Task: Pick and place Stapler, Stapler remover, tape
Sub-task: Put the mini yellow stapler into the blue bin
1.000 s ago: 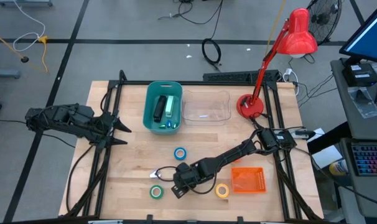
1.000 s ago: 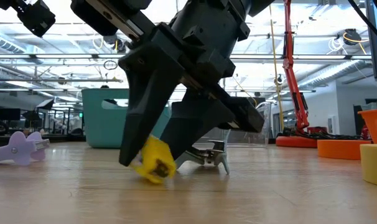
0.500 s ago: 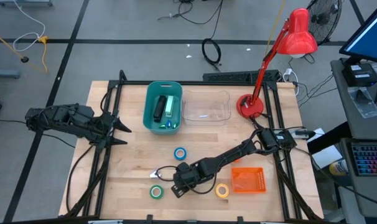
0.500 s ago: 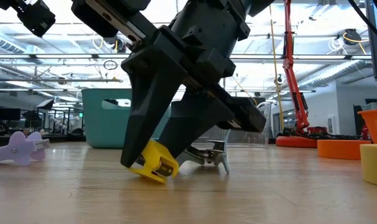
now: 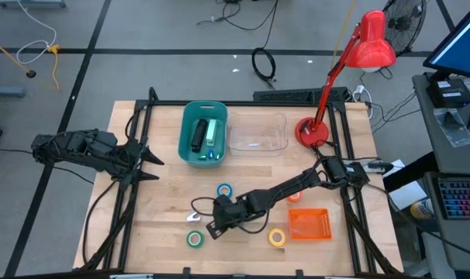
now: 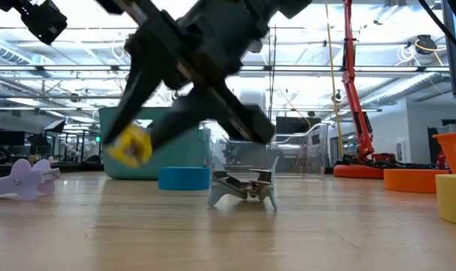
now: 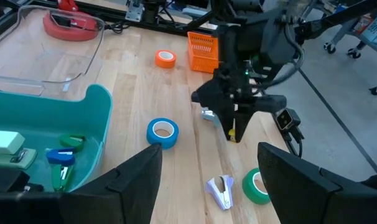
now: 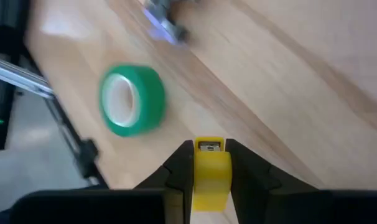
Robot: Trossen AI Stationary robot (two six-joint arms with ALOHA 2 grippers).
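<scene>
My right gripper (image 5: pixel 212 227) is shut on a yellow stapler, which hangs above the table in the low view (image 6: pixel 130 145), close to the green tape roll (image 8: pixel 132 101). A silver staple remover (image 6: pixel 243 187) stands on its prongs on the wood, and a purple one (image 7: pixel 221 190) lies near the green tape (image 7: pixel 257 186). The blue tape (image 5: pixel 225 190), yellow tape (image 5: pixel 277 237) and orange-red tape (image 5: pixel 295 197) lie flat on the table. My left gripper (image 5: pixel 153 166) waits open at the table's left side. My right gripper pinches the yellow stapler's body (image 8: pixel 211 163) between its two fingers (image 8: pixel 178 169), one on each side. The fingers slant down from the table's right. The stapler is lifted clear of the table and tilted (image 6: pixel 130 145).
A teal bin (image 5: pixel 185 147) holding staplers and a clear tray (image 5: pixel 281 133) stand at the far side. An orange basket (image 5: pixel 309 224) sits near the right front. A red desk lamp (image 5: pixel 312 132) stands at the far right corner. Bare wood lies between the tapes.
My right gripper has risen and swung toward the table's left and slightly far, staying shut. The yellow stapler, which touched the wood a second ago, is now lifted clear. The arm's shift has uncovered the blue tape in the low view and the orange-red tape from above.
</scene>
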